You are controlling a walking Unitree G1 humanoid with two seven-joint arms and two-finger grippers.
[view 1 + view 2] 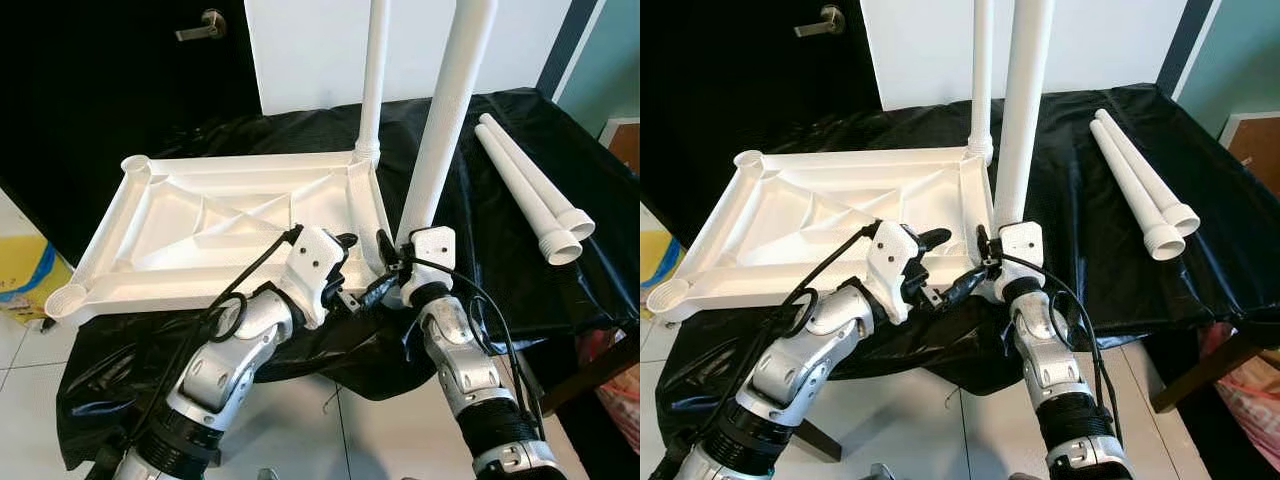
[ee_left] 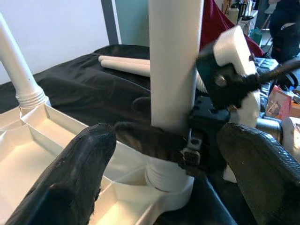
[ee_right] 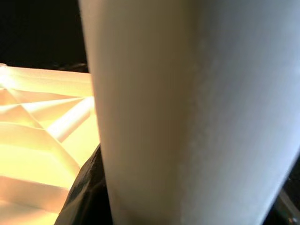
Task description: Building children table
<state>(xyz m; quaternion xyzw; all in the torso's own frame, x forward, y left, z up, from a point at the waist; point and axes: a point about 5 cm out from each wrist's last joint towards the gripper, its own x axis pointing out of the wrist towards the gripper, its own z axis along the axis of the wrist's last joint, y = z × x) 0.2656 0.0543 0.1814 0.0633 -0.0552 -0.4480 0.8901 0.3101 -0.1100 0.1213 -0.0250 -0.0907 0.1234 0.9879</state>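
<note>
- Upside down, white tabletop (image 1: pixel 200 225) lies on black-draped surface (image 1: pixel 500 210), filling its 9 o'clock half.
- One leg (image 1: pixel 372 80) stands upright in the tabletop's far corner at 12 o'clock.
- Right tool (image 1: pixel 395 262) clenched on second leg (image 1: pixel 440 130), which stands in the near corner socket, leaning slightly.
- Left tool (image 1: pixel 345 262) released, fingers (image 2: pixel 79 168) spread either side of that socket, not touching.
- Two spare legs (image 1: pixel 530 190) lie side by side at 2 o'clock.
</note>
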